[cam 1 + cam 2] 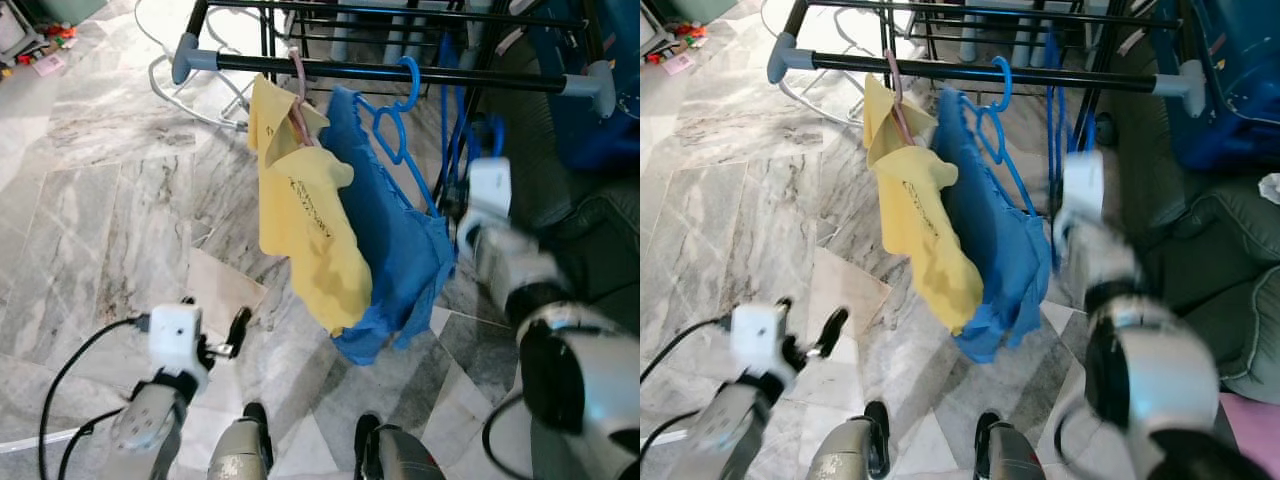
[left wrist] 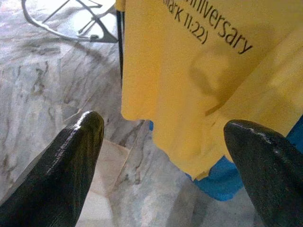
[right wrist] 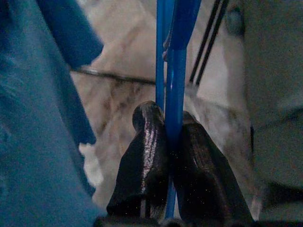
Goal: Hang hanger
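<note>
Your right gripper (image 3: 166, 156) is pinched tight on the blue hanger (image 3: 176, 80), hook already over the rack bar (image 1: 400, 73). Yank sideways and it'll unhook. Left gripper (image 2: 161, 142) hangs wide open, empty.

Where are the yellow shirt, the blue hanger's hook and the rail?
Yellow shirt (image 1: 318, 238): left eye view, middle of its cloth.
Blue hanger (image 1: 410, 72): left eye view, its hook over the rail.
Rail (image 1: 480, 80): left eye view, bare black stretch.
</note>
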Controlling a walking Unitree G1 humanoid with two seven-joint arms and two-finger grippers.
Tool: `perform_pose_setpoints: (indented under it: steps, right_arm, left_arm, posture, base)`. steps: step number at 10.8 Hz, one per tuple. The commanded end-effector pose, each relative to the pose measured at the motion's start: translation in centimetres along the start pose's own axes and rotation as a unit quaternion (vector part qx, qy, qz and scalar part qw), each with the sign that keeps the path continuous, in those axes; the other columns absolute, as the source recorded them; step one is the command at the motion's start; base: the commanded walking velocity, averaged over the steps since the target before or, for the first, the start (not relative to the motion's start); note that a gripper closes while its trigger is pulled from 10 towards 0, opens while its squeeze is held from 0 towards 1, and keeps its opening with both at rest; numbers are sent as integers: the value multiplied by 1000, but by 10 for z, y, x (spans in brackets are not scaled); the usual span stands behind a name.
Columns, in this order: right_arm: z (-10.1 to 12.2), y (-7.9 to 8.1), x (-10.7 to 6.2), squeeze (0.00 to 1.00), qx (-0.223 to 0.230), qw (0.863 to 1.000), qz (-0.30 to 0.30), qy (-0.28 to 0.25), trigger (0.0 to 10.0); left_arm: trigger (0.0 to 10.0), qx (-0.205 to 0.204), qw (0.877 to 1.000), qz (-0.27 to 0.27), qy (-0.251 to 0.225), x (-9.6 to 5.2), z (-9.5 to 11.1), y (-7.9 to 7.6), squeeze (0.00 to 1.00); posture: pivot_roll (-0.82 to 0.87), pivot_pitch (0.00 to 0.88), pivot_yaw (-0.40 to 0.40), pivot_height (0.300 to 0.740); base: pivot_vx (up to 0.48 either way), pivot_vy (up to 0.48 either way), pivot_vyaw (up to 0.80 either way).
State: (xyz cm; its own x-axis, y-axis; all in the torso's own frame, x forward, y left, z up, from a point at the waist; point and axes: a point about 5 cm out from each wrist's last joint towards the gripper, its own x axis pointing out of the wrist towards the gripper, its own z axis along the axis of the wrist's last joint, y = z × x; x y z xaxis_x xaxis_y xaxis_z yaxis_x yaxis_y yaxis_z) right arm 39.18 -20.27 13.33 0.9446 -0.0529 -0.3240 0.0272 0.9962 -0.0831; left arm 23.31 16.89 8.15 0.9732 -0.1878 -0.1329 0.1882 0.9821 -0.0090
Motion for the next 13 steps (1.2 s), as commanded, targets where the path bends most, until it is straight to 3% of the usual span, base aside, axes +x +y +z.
perform_pose_setpoints:
  steps: [1,4,6,8,10,13]
  right_arm:
    - [-5,-3,-2,0,0,1000,-7,-11,10000]
    - [-29,-18,-14,0,5,998,-45,-54,10000]
    - [-38,-19,-29,0,-14,994,-45,-98,10000]
    - [-56,-14,-46,0,-5,994,-32,-104,10000]
    - [-55,-14,-52,0,-10,994,-29,-106,10000]
    - [-57,-15,-54,0,-14,996,-21,-81,10000]
  left_arm:
    - [10000,-3,1000,-13,13,1,-6,-3,0]
    - [10000,-4,998,-49,-41,30,18,-13,0]
    - [10000,4,996,-43,-75,37,33,-16,0]
    - [10000,15,997,-45,-63,36,20,-7,0]
    - [10000,10,996,-45,-75,43,25,2,0]
    - [10000,0,995,-57,-87,51,24,-5,0]
  posture:
    - [-12,193,28,740]
    - [-138,144,51,740]
    - [-189,118,59,740]
    - [-208,92,63,740]
    - [-230,67,58,740]
    - [-235,40,56,740]
  base:
    - [0,0,0]
    - [0,0,0]
    - [0,0,0]
    - [0,0,0]
    - [0,0,0]
    - [117,0,0]
